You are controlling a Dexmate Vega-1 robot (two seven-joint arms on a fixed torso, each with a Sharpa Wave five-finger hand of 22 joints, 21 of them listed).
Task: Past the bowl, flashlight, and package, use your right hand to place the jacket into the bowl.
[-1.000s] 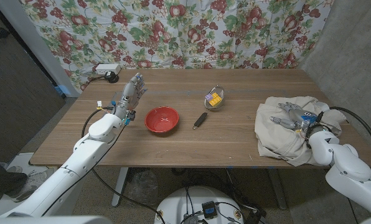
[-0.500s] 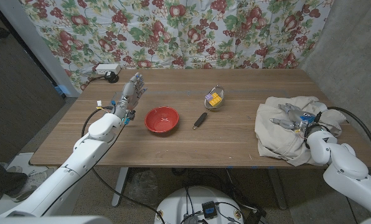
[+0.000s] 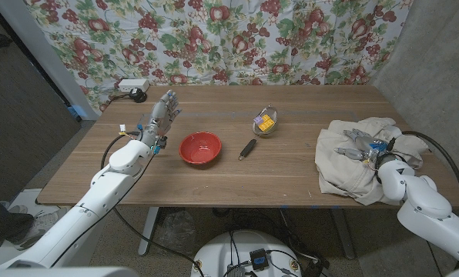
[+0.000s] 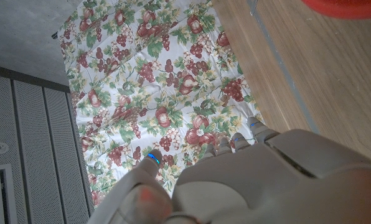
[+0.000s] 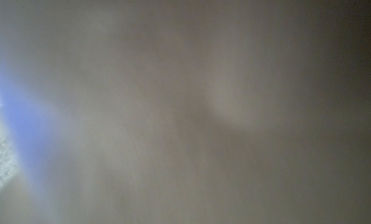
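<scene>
- jacket position first: the crumpled beige cloth jacket (image 3: 360,158) lies in a heap on the right end of the wooden desk (image 3: 214,177), directly under the right hand (image 3: 360,145), so the reach is down into the fabric, not sideways.
- right hand's fingers (image 3: 345,151) spread over the top folds and point toward the desk's middle; they touch or nearly touch the cloth, but i cannot tell whether they have gathered any of it. the right wrist view is a pale blur of fabric up close.
- heap has no clear long axis; it is a rough mound, slightly taller toward the far side.
- round red bowl (image 3: 200,148) sits well apart from the jacket, on the left half of the desk, much nearer the left hand (image 3: 159,119).
- left hand is held level just beside the bowl, fingers apart, holding nothing.
- small black flashlight (image 3: 247,148) and the clear package with yellow contents (image 3: 265,122) lie between jacket and bowl; i judge a low, dragging carry could sweep them.
</scene>
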